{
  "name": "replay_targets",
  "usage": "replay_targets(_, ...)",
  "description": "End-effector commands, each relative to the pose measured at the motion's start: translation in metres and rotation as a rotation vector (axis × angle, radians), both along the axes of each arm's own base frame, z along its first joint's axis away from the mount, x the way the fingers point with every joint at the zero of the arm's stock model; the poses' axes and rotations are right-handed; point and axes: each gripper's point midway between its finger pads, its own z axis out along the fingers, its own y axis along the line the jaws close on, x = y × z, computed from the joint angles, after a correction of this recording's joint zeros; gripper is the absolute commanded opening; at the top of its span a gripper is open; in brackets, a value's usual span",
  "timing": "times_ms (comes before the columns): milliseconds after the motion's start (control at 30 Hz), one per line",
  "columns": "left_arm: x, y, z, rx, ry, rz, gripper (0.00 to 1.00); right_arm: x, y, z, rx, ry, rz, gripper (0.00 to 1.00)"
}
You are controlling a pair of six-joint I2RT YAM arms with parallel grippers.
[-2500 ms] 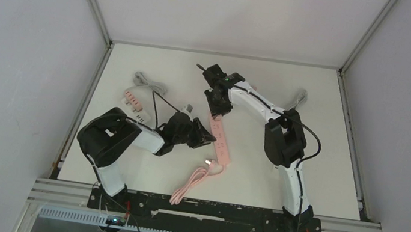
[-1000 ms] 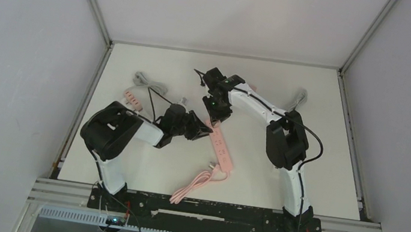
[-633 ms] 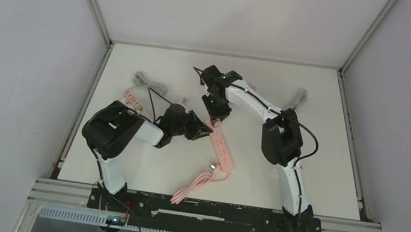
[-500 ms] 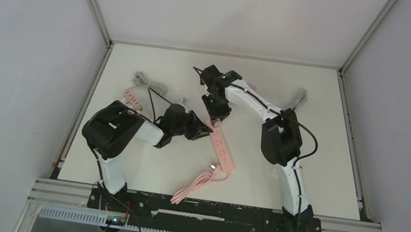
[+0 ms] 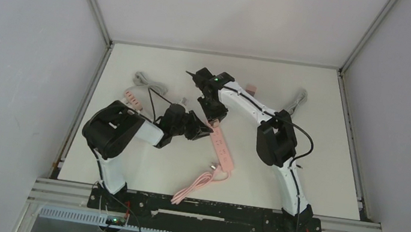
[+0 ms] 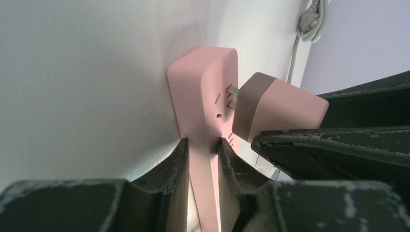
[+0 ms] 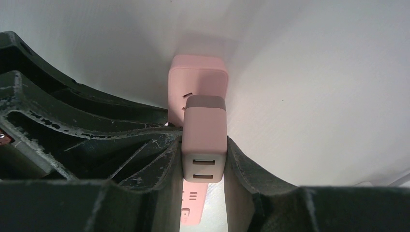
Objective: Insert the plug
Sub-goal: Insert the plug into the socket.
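Note:
A pink power strip (image 5: 222, 147) lies on the white table, its cable coiled toward the front. My left gripper (image 6: 202, 145) is shut on the strip's far end (image 6: 203, 96), jaws pressed on both sides. My right gripper (image 7: 205, 147) is shut on a pink plug adapter (image 7: 204, 137) with two USB ports. In the left wrist view the adapter (image 6: 278, 108) stands tilted at the strip's end socket, its metal prongs (image 6: 232, 92) partly in the slots with a gap still showing. From above both grippers meet at the strip's far end (image 5: 213, 120).
A second pink strip (image 5: 132, 98) with a grey coiled cable (image 5: 147, 80) lies at the left. A small pink item (image 5: 250, 88) and a grey cable (image 5: 298, 99) lie at the back right. The table's metal frame runs along all edges.
The left gripper has moved up to the strip's far end and shut on it. The right arm swung slightly left, bringing the adapter onto the end socket. The strip shifted a little.

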Motion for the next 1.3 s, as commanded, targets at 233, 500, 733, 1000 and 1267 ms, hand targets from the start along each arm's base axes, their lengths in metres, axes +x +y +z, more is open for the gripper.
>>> replay_targets(233,-0.013,-0.002,-0.034,0.087,0.064,-0.004,0.20,-0.013,-0.017,-0.045,-0.027,0.174,-0.082,0.00)
replay_targets(500,-0.014,-0.003,-0.034,0.087,0.064,-0.009,0.20,-0.007,-0.009,-0.049,-0.030,0.177,-0.086,0.00)
replay_targets(733,-0.014,-0.003,-0.034,0.088,0.063,-0.009,0.20,-0.023,0.010,-0.053,-0.051,0.163,-0.001,0.00)
replay_targets(1000,-0.015,-0.004,-0.033,0.088,0.060,-0.011,0.20,-0.027,0.023,-0.055,-0.051,0.156,0.036,0.00)
replay_targets(1267,-0.015,-0.005,-0.034,0.089,0.059,-0.014,0.19,-0.002,0.001,-0.056,-0.031,0.156,-0.112,0.00)
